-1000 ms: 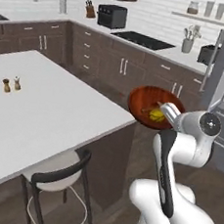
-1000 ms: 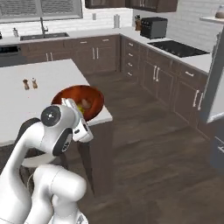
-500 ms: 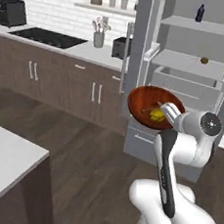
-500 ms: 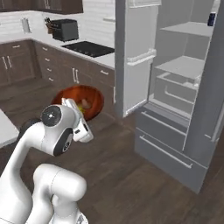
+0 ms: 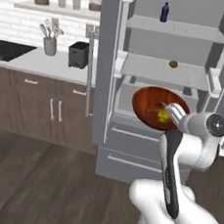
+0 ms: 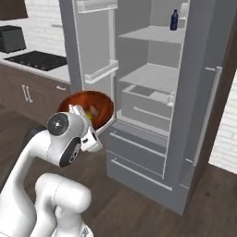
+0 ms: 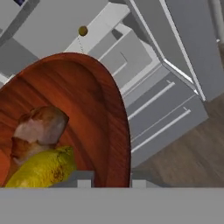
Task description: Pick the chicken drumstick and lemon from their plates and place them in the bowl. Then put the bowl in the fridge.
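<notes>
Facing the open fridge (image 5: 156, 84) now, where 1 second ago the base views showed the kitchen table; the base has turned, so only placement remains; the end effector (image 7: 111, 178) pinches the bowl (image 5: 159, 105) rim, lemon (image 7: 41, 168) and chicken drumstick (image 7: 37, 129) inside; the shelf (image 6: 148, 76) lies at 12 o'clock.

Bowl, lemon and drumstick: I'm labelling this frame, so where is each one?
bowl (image 7: 103, 118), hand view, on its inner wall near the rim.
lemon (image 7: 41, 168), hand view, on its yellow skin.
chicken drumstick (image 7: 41, 127), hand view, on its thick meaty end.
</notes>
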You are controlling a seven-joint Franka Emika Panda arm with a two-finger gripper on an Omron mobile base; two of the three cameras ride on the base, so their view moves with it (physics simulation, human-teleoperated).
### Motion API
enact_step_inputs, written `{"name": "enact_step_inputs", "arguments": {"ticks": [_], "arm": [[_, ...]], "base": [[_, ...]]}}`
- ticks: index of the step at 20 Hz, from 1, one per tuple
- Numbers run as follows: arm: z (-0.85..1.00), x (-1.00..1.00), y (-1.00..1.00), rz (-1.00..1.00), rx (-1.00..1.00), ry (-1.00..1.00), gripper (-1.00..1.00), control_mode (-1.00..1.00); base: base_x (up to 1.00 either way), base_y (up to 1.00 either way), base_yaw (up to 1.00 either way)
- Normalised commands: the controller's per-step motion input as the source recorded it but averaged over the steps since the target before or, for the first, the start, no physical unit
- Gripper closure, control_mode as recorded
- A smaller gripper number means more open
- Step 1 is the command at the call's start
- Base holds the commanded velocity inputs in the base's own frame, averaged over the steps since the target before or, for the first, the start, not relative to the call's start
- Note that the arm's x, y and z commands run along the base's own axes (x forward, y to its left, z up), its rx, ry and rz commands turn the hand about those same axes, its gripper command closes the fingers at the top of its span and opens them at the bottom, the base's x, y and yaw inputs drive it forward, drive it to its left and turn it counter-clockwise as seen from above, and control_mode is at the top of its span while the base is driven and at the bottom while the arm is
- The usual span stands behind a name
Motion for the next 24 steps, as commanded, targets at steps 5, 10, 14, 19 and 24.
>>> {"name": "enact_step_inputs", "arguments": {"ticks": [5,10,14,19,24], "arm": [[0.00,0.00,0.00,0.00,0.00,0.00,1.00,1.00],[0.00,0.00,0.00,0.00,0.00,0.00,1.00,1.00],[0.00,0.00,0.00,0.00,0.00,0.00,1.00,1.00],[0.00,0.00,0.00,0.00,0.00,0.00,1.00,1.00],[0.00,0.00,0.00,0.00,0.00,0.00,1.00,1.00]], "base": [[1.00,0.00,-0.35],[0.94,0.12,-0.33],[0.41,0.13,-0.38],[0.10,0.36,-0.29],[0.16,0.66,-0.12]]}}
